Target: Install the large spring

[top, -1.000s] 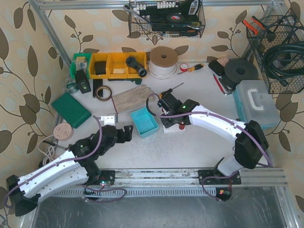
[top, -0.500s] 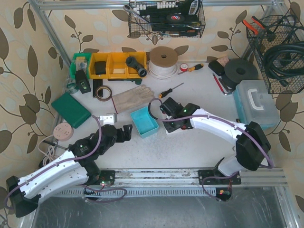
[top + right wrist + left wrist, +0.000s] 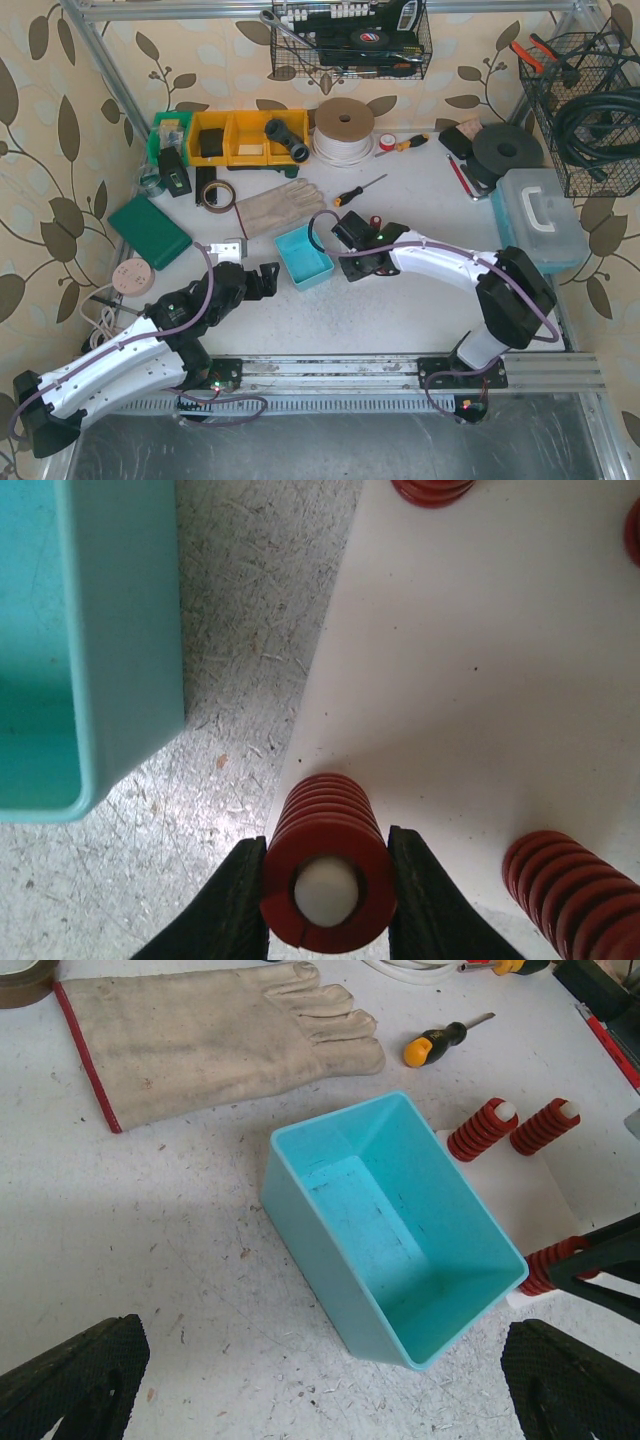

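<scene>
Here, ribbed red cylindrical spring (image 3: 325,820)

Scuffed white table (image 3: 400,310) carries teal bin (image 3: 303,256), work glove (image 3: 275,207), screwdriver (image 3: 358,189), green box (image 3: 150,231); white plate (image 3: 510,1200) just beside bin.

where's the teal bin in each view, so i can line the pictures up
Top external: teal bin mid-table, just left of the right tool.
Left wrist: centre of frame.
Right wrist: along the left edge.
Shared landmark: the red spring gripped by the right tool, beside the bin; near the right edge in left wrist, bottom centre in right wrist, hidden from above.
</scene>
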